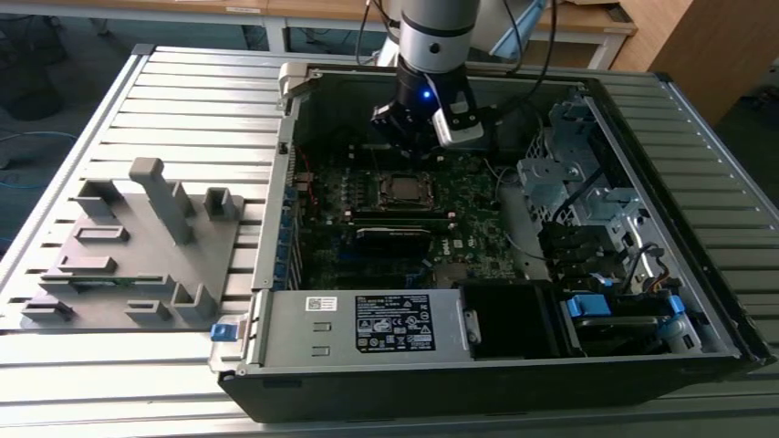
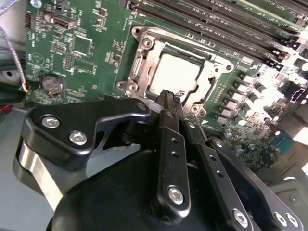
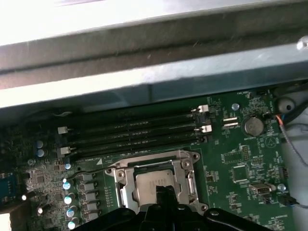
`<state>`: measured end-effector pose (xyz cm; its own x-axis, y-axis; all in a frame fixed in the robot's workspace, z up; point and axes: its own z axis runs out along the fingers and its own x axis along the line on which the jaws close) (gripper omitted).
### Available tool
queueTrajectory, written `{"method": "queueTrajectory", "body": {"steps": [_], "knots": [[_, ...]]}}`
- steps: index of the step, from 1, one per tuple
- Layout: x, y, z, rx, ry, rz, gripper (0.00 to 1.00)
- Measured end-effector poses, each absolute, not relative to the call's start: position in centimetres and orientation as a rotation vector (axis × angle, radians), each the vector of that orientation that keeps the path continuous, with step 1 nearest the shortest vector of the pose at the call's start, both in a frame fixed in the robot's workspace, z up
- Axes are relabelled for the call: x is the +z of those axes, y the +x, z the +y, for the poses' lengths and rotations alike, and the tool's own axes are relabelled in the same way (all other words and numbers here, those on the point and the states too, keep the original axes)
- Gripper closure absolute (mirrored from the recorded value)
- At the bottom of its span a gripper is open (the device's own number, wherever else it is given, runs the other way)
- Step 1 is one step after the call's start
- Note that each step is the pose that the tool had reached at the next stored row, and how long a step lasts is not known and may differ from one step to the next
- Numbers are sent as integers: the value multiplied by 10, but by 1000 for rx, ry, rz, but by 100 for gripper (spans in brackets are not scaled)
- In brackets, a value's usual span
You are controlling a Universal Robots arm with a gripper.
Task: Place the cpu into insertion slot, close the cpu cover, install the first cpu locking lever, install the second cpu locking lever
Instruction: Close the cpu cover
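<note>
The cpu [image 2: 173, 72] lies flat in the insertion slot [image 1: 385, 190] on the green motherboard, its silver-grey top showing. The cpu cover [image 2: 137, 67] lies down around it as a silvery frame. In both wrist views my gripper [image 2: 172, 96] hangs just over the near edge of the cover, fingers pressed together with nothing between them. The first wrist view shows the cpu [image 3: 150, 184], the cover [image 3: 186, 179] and the gripper [image 3: 166, 191] tips above the chip's edge. In the exterior view the gripper [image 1: 411, 151] is inside the case, just behind the socket. The locking levers' positions are unclear.
Memory slots [image 3: 134, 130] run beside the socket, toward the case wall [image 3: 144, 62]. A black heatsink bar [image 1: 396, 235] lies in front of the socket, a power supply [image 1: 365, 324] nearer still. A drive cage [image 1: 585, 196] fills the exterior view's right. A grey fixture [image 1: 134, 246] stands outside the case.
</note>
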<state>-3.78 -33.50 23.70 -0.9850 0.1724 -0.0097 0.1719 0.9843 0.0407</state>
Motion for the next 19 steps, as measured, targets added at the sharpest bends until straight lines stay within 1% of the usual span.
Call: {"method": "queueTrajectory", "body": {"steps": [19], "knots": [[231, -48, -337, 62, 270, 3116, 90]]}}
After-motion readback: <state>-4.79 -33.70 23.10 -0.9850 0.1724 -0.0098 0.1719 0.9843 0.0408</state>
